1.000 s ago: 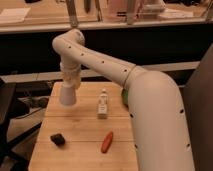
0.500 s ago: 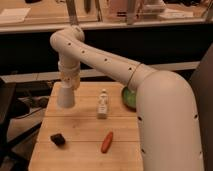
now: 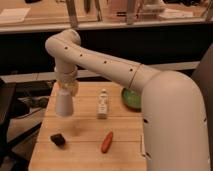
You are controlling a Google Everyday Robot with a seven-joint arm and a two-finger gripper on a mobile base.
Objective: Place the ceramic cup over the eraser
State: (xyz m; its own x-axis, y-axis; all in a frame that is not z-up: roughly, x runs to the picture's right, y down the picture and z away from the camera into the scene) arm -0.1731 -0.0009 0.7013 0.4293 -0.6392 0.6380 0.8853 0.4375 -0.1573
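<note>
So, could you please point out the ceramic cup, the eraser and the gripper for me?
ceramic cup (image 3: 64, 103): camera view, middle of its white side wall.
eraser (image 3: 58, 139): camera view, centre of the black lump.
gripper (image 3: 67, 87): camera view, shut on the cup's top.

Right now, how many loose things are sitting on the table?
4: eraser front left, orange-red object front centre, bottle mid-table, green item partly behind arm. The end effector holds the cup aloft.

The tool (image 3: 66, 91) holds the ceramic cup (image 3: 64, 104) above the table (image 3: 85, 155), behind the eraser (image 3: 58, 139).
</note>
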